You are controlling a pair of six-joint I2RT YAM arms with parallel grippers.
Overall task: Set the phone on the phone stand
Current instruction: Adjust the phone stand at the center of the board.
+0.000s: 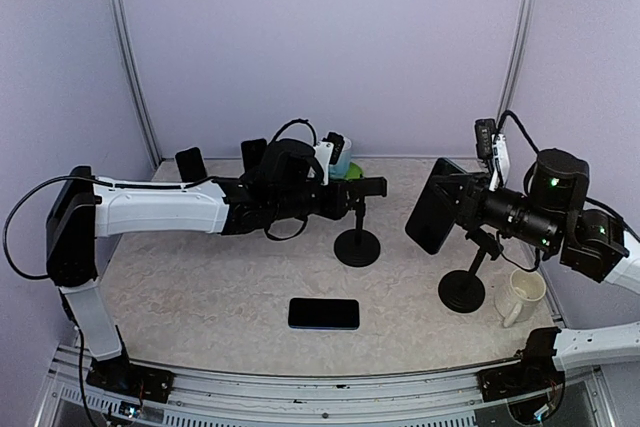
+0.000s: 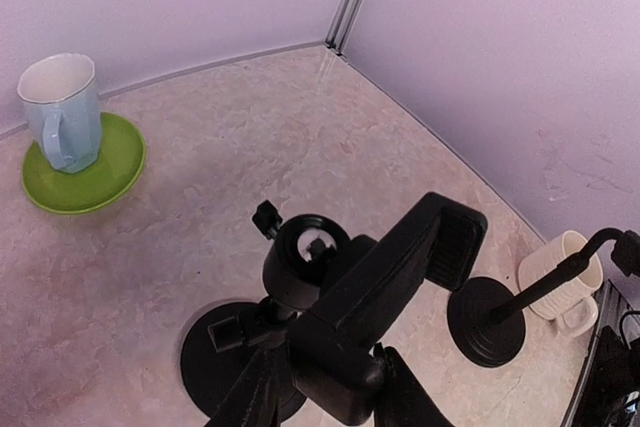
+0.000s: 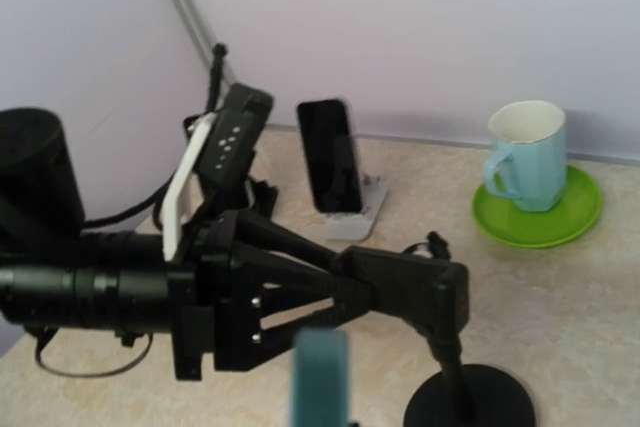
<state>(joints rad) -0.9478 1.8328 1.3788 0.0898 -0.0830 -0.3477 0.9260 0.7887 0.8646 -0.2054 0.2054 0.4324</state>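
The left pincer [image 2: 330, 355] is closing its fingers around the cradle of the phone stand [image 1: 357, 245], above the round base. The right pincer [image 1: 462, 205] is closed on a dark slab held upright at its tip. From here I take it for the phone [image 1: 432, 212]. A second stand [image 1: 463, 290] sits just beneath that pincer, with a white mug [image 1: 520, 297] beside it. A spare phone [image 1: 324, 314] lies flat on the table [image 1: 200, 297], on the arm-base side of the left pincer.
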